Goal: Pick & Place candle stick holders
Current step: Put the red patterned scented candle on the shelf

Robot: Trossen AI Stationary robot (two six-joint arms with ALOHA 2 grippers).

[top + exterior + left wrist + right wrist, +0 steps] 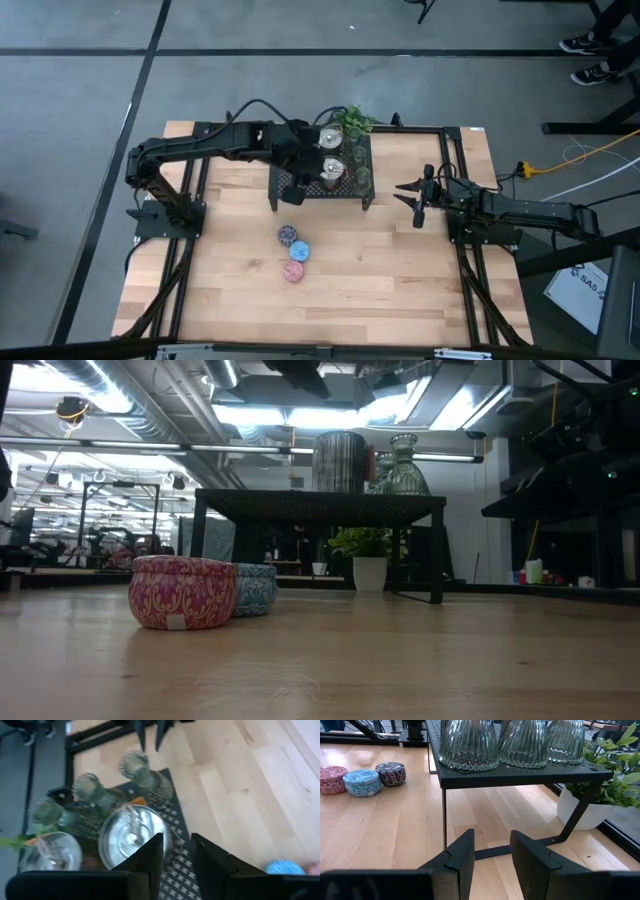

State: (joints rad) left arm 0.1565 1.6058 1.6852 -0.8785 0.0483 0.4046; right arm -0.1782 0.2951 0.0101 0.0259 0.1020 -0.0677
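We see a light wooden table [390, 270] from above, with a black mesh metal rack [282, 190] standing near its far middle. On top of the rack sit three ribbed olive-green glass cups [470, 742] in a row along its three o'clock side. Two bigger shiny silver round holders [131, 835] sit beside them on the rack, one at twelve o'clock from the other. A small green plant in a white pot [600, 790] stands just behind the rack.

The left gripper [296, 182] hangs over the rack, right by the nearer silver holder. Its two dark fingers [150, 857] are a little way apart and hold nothing. The holder's rim is just beside one finger.

Down on the table, at about six o'clock from the rack, lie three small glittery round tins close together. The purple tin [287, 236] is nearest the rack, then the blue tin [298, 252], then the pink tin [293, 271]. The blue and pink ones look like they touch.

The right gripper [413, 197] waits at three o'clock from the rack, well apart from it. Its fingers [457, 857] are a little way apart with nothing between them.
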